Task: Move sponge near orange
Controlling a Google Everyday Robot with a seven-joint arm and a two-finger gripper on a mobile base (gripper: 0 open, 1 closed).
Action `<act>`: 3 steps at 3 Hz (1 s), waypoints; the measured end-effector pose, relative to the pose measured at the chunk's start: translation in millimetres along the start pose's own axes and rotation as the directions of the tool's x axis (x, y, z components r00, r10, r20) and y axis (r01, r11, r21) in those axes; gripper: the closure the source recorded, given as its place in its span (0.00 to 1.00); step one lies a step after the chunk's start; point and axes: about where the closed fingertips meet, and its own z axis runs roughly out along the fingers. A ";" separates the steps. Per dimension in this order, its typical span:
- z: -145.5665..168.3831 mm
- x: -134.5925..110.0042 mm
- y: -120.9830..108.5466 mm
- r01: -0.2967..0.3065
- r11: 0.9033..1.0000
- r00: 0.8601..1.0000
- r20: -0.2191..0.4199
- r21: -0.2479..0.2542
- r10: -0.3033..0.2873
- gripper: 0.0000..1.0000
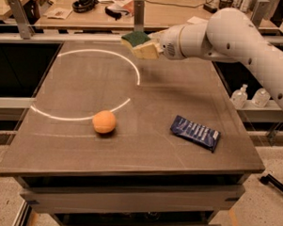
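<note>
Carry step. The tool [153, 46] sits at the far edge of the surface [180, 88], right of centre, clamped on the sponge [139, 42], which hangs clear of the top, green side up. The orange [104, 121] lies near-left of middle, well apart from the sponge. A blue packet [195, 133] lies to the right, out of the path. Next move, likely: swing the arm [239, 34] toward the near side and left, lower, and release just beside the fruit without nudging it, since it would roll.
</note>
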 end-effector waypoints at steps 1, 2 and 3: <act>-30.8 18.1 33.7 -0.005 0.994 0.993 -0.117 -0.105 -0.007 1.00; -58.0 52.0 79.0 -0.072 0.981 0.969 -0.246 -0.178 0.026 1.00; -80.9 73.5 121.4 -0.093 0.963 0.954 -0.300 -0.252 0.013 1.00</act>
